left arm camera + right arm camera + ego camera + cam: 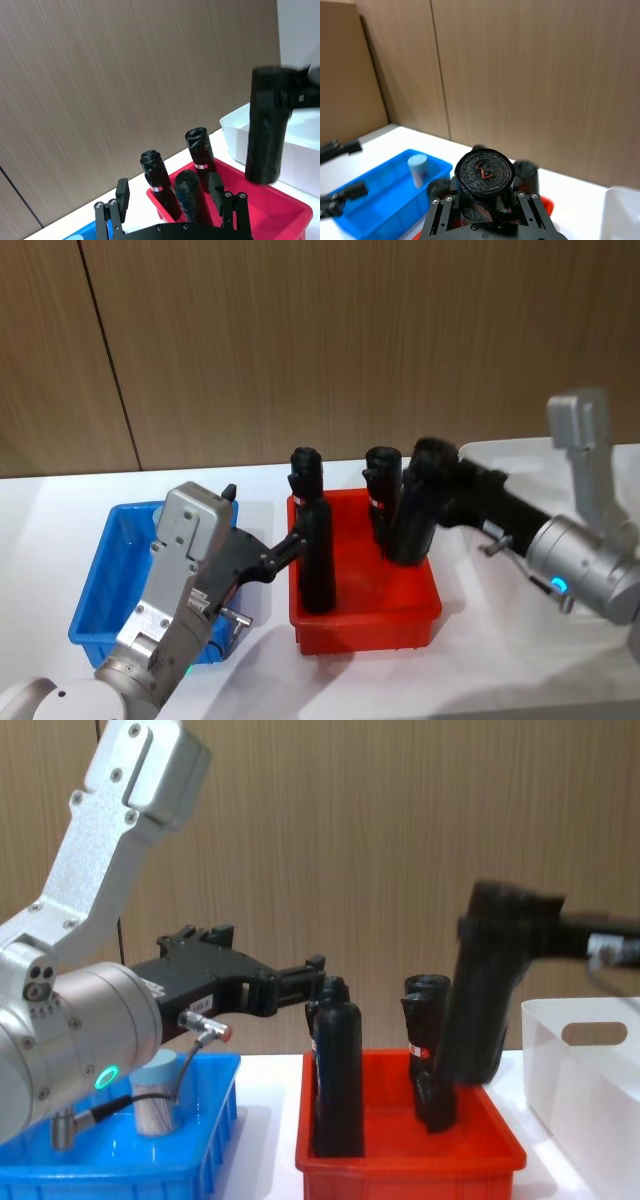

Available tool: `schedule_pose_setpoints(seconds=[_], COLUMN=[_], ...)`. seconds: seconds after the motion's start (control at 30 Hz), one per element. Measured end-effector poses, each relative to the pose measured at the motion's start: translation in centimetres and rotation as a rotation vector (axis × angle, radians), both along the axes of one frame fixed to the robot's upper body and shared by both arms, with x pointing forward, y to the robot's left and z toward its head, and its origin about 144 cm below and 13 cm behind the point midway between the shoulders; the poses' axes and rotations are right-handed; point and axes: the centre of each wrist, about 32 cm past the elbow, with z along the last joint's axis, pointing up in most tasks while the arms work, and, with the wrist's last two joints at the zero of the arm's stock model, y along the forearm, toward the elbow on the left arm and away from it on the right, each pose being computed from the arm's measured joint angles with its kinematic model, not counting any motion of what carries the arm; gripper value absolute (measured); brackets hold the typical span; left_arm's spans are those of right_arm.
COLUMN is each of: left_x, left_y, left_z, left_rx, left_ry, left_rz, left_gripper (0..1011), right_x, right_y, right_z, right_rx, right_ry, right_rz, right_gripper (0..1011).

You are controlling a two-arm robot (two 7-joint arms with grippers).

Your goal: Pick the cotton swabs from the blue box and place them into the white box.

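Left claw point(318, 982) spread empty beside a black roll point(338, 1077); right claw point(485, 200) clamping another roll point(484, 181).

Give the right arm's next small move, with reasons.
Probably swing the right gripper toward the white box. It is shut on a black roll, tilted and clear of the red bin, and the box stands just beyond on the robot's right. The left gripper, open, hovers by another roll in the bin.

Lab-like test bench, white table point(60, 502), wood-panel wall point(300, 340)
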Motion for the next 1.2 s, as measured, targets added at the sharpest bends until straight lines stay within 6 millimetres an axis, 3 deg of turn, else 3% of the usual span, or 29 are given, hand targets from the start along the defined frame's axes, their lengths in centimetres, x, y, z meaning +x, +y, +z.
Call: schedule_pose_setpoints(seconds=[0.57, 0.93, 1.2], left_x=[0.0, 0.0, 0.0], left_y=[0.0, 0.0, 0.0], left_z=[0.0, 0.0, 0.0], left_rx=[0.000, 0.000, 0.000], left_ry=[0.000, 0.000, 0.000], left_rz=[0.000, 0.000, 0.000], left_gripper=[1004, 1004, 1004], right_x=[-0.2, 1.0, 2.5], right_y=[-3.5, -5.3, -6.2], right_z=[4.4, 4.1, 2.2], right_rx=[-0.036, -0.088, -0.121], right_ry=[-0.137, -0.128, -0.073], right_rz=[-0.196, -0.290, -0.339], right_gripper=[521, 521, 521])
